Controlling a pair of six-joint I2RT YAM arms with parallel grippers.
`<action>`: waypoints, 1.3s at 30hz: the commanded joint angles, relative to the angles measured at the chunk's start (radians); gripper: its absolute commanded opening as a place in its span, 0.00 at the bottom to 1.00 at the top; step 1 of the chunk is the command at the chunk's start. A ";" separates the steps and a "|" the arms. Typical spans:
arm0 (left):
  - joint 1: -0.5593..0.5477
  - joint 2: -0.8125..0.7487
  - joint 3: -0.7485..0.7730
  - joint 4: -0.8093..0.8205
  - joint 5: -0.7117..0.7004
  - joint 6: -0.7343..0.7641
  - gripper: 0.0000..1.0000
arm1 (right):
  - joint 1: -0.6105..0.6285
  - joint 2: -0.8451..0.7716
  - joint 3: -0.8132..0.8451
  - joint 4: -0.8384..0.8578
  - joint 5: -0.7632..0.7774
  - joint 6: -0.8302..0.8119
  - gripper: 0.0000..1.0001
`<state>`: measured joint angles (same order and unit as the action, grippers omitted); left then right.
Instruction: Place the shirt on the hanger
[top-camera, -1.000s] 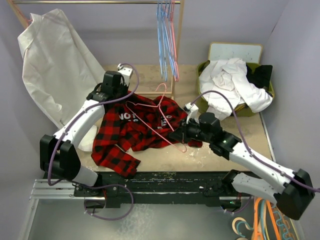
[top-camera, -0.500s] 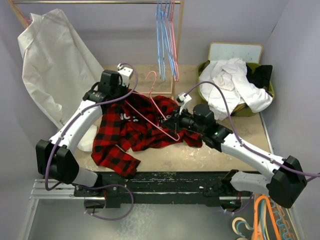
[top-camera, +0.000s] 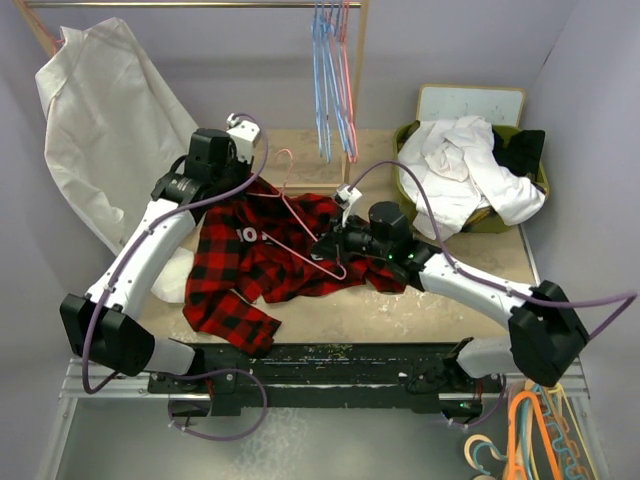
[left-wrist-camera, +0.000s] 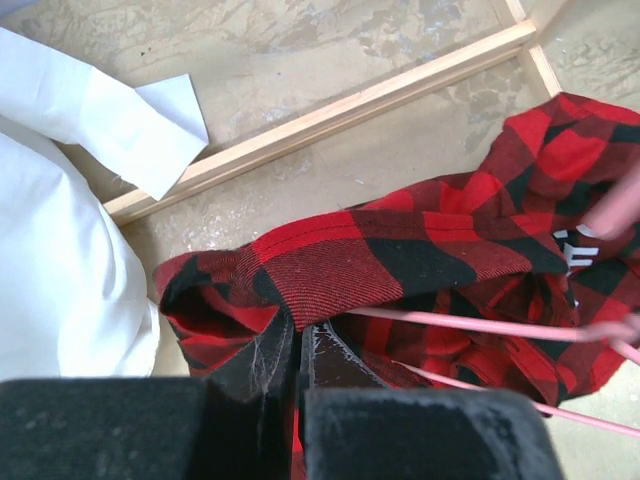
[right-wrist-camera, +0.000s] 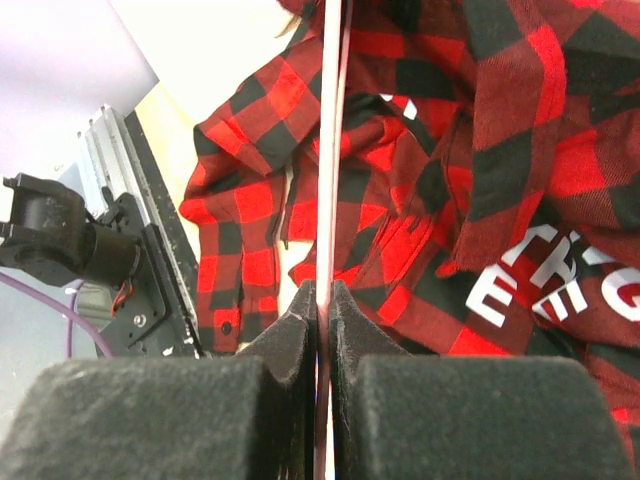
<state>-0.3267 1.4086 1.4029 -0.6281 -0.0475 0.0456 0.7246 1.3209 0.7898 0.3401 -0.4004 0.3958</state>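
Note:
The red-and-black plaid shirt (top-camera: 262, 262) lies crumpled on the table, white lettering partly showing (right-wrist-camera: 545, 280). My left gripper (top-camera: 243, 190) is shut on the shirt's upper edge (left-wrist-camera: 330, 270) and lifts it. The thin pink hanger (top-camera: 305, 225) lies tilted over the shirt, hook toward the back; one arm of it runs under the raised fabric (left-wrist-camera: 470, 325). My right gripper (top-camera: 328, 247) is shut on the hanger's rod (right-wrist-camera: 332, 150) at its near corner.
A large white garment (top-camera: 110, 120) hangs at the back left. Light blue hangers (top-camera: 330, 70) hang from the wooden rack (top-camera: 350, 110). A green basket (top-camera: 408, 135) of white clothes (top-camera: 460, 165) stands at the back right. Orange hangers (top-camera: 525, 425) lie at the bottom right.
My right gripper has carried the hanger left and back across the shirt. My left gripper has moved slightly up, still holding the shirt's edge.

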 joint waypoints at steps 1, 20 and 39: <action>0.005 -0.052 0.044 -0.026 0.059 -0.015 0.00 | 0.003 0.063 0.115 0.137 -0.061 -0.038 0.00; 0.013 -0.090 -0.039 -0.072 0.282 0.071 0.56 | 0.002 0.383 0.229 0.375 -0.129 0.010 0.00; 0.468 0.124 0.175 -0.480 1.117 1.202 1.00 | 0.001 0.574 0.282 0.464 -0.173 -0.024 0.00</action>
<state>0.1417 1.4376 1.4948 -0.8642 0.9062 0.8642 0.7246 1.9114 1.0172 0.7170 -0.5449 0.3988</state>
